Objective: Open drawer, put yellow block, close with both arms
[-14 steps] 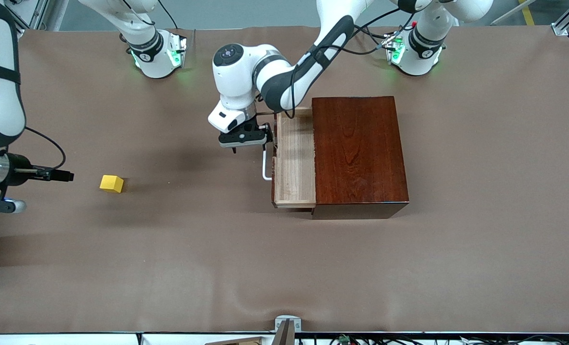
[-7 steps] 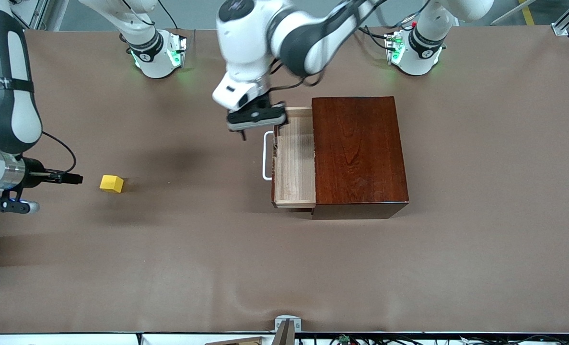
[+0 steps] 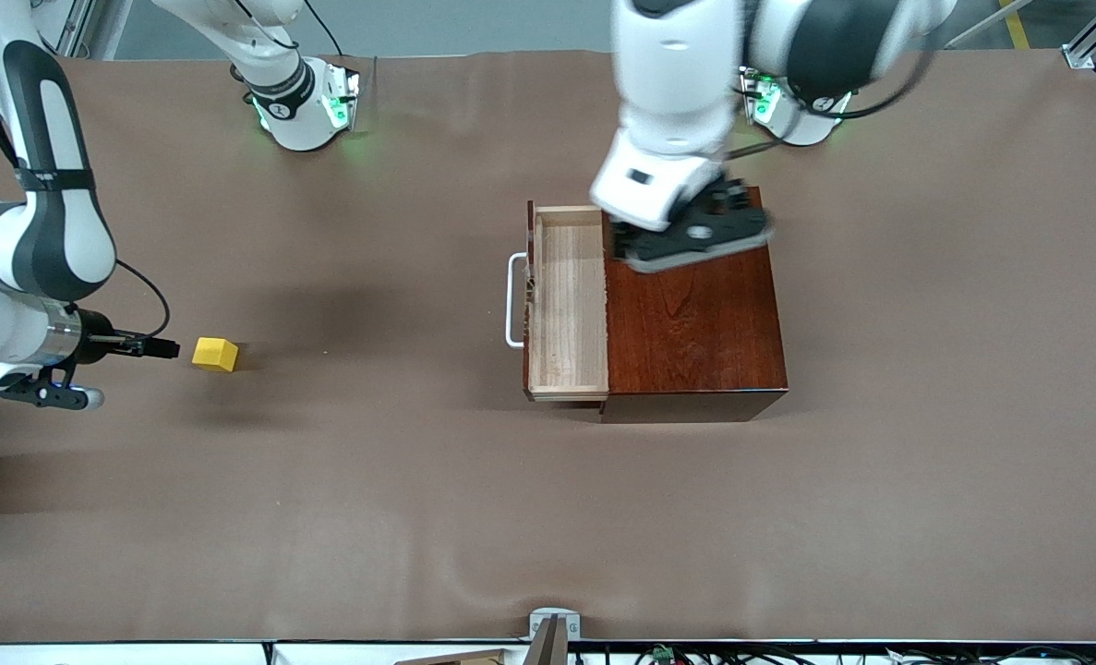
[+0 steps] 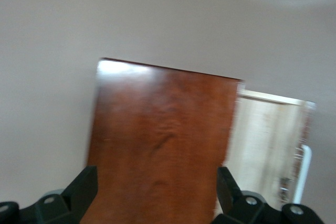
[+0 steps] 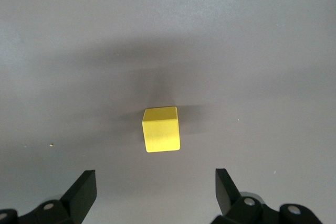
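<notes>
Was at the pick-up step: drawer [image 3: 566,305] open and empty. Right gripper [image 5: 155,192], jaws spread and holding nothing, hovered over the table with yellow block [image 5: 161,129] just ahead. Left gripper [image 4: 157,195], jaws apart, hung over the box [image 3: 691,286]. Called for lowering around the block, then closing.

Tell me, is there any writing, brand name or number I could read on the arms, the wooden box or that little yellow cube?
None can be read.
Right arm: a faint dark mark on its white shell, too small to read.
Wooden box: bare wood grain only.
Yellow block: plain faces.
</notes>
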`<state>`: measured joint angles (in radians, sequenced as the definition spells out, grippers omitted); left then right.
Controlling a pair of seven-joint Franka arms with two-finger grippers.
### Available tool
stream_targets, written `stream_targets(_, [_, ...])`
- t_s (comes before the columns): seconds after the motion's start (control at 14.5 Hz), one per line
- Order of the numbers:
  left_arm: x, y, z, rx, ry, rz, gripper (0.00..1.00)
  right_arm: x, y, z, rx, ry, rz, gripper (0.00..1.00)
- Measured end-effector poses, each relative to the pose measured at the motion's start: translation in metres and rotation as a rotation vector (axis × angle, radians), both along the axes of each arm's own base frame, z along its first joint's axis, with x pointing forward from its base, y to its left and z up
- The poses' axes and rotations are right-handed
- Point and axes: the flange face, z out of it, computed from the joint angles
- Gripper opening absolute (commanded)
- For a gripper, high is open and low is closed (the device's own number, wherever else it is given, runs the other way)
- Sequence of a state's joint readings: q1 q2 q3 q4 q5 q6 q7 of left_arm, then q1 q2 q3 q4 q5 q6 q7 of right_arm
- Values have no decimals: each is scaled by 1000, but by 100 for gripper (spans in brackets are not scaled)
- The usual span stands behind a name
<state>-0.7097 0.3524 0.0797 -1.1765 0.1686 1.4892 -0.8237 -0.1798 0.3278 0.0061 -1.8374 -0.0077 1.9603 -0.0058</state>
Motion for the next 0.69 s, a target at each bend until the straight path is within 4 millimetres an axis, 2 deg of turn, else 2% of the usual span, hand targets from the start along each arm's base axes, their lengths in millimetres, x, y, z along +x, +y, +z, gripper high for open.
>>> stream_targets(0.35, [28,117,42,16,66,-40,100,-7,3,-23,-3,-27,3,100])
stream_targets(0.48, [31,150,49,15,78,-42,100,-11,4,-33,-5,-41,5,100])
stream_targets(0.69, [28,186,51,14,96,-27,100,-20,7,-54,-11,-78,6,100])
